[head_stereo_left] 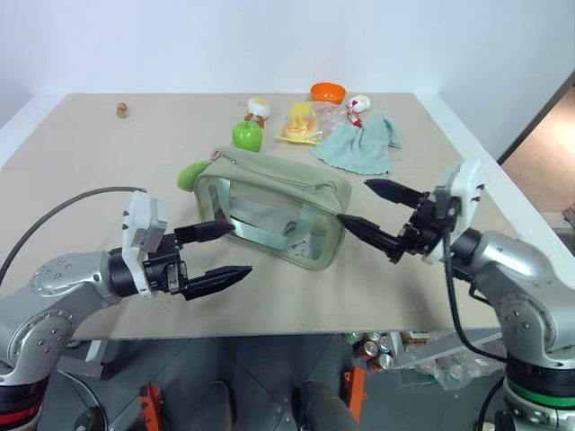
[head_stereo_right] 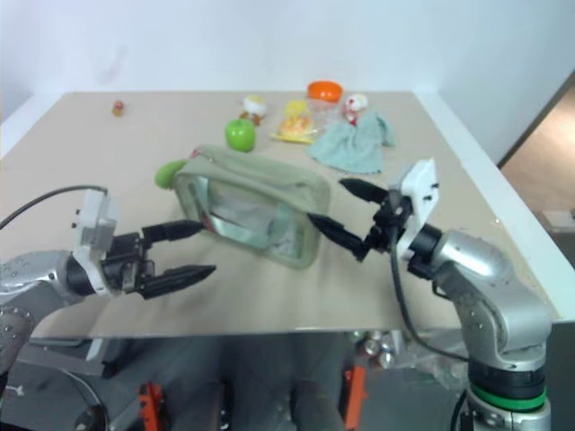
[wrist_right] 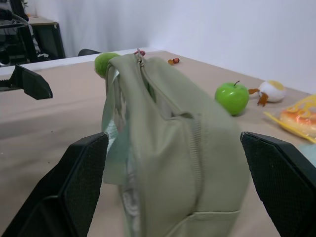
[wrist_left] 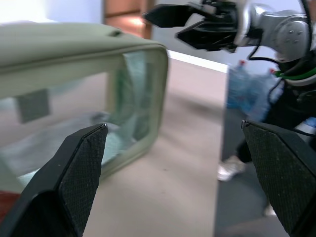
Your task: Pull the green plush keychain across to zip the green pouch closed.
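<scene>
Pouch (head_stereo_left: 274,211) (sage, clear-windowed), lime keychain (head_stereo_left: 190,174) attached; both grippers (head_stereo_left: 218,253) (head_stereo_left: 377,211) agape, empty.

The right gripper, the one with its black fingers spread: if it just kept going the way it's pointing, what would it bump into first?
Most likely the green pouch. The right gripper points at the pouch's near end, fingers open to either side of it, with nothing between.

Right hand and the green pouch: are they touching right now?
Apart. In the left eye view the right hand hangs open right at the end of the green pouch, fingers to either side of it.
</scene>
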`<state>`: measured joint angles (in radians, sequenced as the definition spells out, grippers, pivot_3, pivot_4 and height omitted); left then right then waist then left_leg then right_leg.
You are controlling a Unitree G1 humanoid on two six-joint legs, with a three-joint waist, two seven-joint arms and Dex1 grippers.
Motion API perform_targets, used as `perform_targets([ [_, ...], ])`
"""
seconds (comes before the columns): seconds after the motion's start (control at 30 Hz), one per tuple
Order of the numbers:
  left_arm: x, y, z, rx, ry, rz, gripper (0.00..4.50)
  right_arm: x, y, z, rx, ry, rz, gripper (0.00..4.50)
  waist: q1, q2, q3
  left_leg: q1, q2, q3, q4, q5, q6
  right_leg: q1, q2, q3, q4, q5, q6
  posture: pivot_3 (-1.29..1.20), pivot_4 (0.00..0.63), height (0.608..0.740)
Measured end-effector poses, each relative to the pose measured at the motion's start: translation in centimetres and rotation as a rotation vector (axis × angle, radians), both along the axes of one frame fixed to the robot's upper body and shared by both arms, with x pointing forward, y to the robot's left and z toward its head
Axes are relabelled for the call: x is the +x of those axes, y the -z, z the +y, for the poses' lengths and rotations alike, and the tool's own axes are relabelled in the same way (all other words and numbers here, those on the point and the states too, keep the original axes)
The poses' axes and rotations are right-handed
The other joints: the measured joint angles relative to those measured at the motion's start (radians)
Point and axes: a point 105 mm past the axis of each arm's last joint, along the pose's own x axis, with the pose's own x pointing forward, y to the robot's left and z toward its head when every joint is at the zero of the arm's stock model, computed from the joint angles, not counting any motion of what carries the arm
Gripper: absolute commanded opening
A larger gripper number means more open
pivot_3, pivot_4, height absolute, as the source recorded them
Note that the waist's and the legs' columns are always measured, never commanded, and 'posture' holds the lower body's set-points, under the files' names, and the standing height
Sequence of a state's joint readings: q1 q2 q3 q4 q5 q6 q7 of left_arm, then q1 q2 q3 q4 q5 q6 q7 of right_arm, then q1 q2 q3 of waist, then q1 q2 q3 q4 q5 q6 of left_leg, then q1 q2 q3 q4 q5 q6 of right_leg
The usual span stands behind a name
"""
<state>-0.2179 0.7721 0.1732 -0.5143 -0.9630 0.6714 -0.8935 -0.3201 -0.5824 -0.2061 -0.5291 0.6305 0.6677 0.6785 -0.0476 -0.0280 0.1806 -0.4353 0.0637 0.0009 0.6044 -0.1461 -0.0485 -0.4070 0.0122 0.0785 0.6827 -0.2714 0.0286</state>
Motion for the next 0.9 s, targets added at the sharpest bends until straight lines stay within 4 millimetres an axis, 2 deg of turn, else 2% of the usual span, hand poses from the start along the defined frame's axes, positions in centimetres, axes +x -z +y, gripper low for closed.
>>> perform_targets([
  [0.07,0.0,-0.2,-0.2,0.003,0.02,-0.007,4.5,0.1,0.1,0.1,0.005,0.006,0.005,4.43,0.0,0.0,0.0,0.0,0.0,0.0,0.0,0.0,0.0,0.0,0.0,0.0,0.0,0.0,0.0,0.0,0.15,0.74],
  [0.17,0.3,-0.5,-0.3,0.01,0.025,-0.02,4.5,0.1,1.0,0.3,-0.004,0.014,0.027,3.69,0.0,0.0,0.0,-0.001,0.0,0.0,0.0,0.0,0.0,0.0,0.0,0.0,0.0,0.0,0.002,0.0,0.15,0.74],
  [0.3,0.4,-0.4,-0.3,0.015,0.025,-0.022,4.5,-0.1,2.3,0.9,-0.025,-0.001,0.051,2.21,0.0,0.0,0.0,-0.001,0.0,0.0,-0.002,0.0,0.0,-0.001,0.0,0.0,0.0,0.0,0.003,0.0,0.15,0.74],
  [0.4,0.4,-0.4,-0.2,0.021,0.02,-0.023,4.5,-0.2,2.7,1.1,-0.033,-0.006,0.05,1.26,0.001,0.0,0.0,-0.001,0.0,-0.001,-0.002,0.0,0.0,-0.001,0.0,-0.001,0.0,-0.001,0.003,0.0,0.15,0.74],
  [0.47,0.5,-0.2,-0.1,0.029,0.011,-0.024,4.5,-0.2,2.7,1.1,-0.038,-0.01,0.045,0.46,0.001,0.0,0.0,-0.001,0.0,-0.001,-0.002,0.0,0.0,-0.001,0.0,-0.001,0.0,-0.001,0.003,0.0,0.15,0.74],
  [0.53,0.6,-0.2,-0.1,0.031,0.006,-0.025,4.5,-0.3,2.8,1.5,-0.045,-0.028,0.038,0.02,0.0,0.0,0.0,-0.001,0.0,-0.001,-0.002,0.0,0.0,0.0,0.0,-0.001,0.0,0.0,0.003,0.0,0.15,0.74],
  [0.67,0.7,-0.1,-0.1,0.031,-0.007,-0.021,4.5,-0.4,2.6,1.7,-0.083,-0.065,-0.008,0.02,0.0,0.0,0.0,-0.001,0.0,-0.001,-0.001,0.0,0.0,0.0,0.0,-0.001,0.0,0.0,0.003,0.0,0.15,0.74],
  [0.7,0.7,0.2,0.0,0.03,-0.017,-0.009,4.5,-0.8,2.3,1.7,-0.141,-0.143,-0.066,0.02,0.0,0.0,0.0,-0.001,0.0,-0.001,-0.001,0.0,0.0,0.0,0.0,0.0,0.0,0.0,0.003,0.0,0.15,0.74],
  [0.77,0.7,0.4,0.1,0.031,-0.021,-0.002,4.5,-0.9,2.2,1.4,-0.18,-0.187,-0.097,0.02,0.0,-0.001,0.0,-0.001,0.0,-0.001,-0.001,0.0,0.0,0.0,0.0,-0.001,0.0,0.0,0.003,0.0,0.15,0.74],
  [0.9,0.7,0.5,0.2,0.032,-0.029,0.001,4.5,0.2,1.9,-0.5,-0.253,-0.254,-0.139,0.02,0.001,-0.001,0.0,-0.001,-0.001,-0.001,-0.001,0.0,0.0,0.0,0.0,-0.001,-0.001,0.0,0.003,0.0,0.15,0.74],
])
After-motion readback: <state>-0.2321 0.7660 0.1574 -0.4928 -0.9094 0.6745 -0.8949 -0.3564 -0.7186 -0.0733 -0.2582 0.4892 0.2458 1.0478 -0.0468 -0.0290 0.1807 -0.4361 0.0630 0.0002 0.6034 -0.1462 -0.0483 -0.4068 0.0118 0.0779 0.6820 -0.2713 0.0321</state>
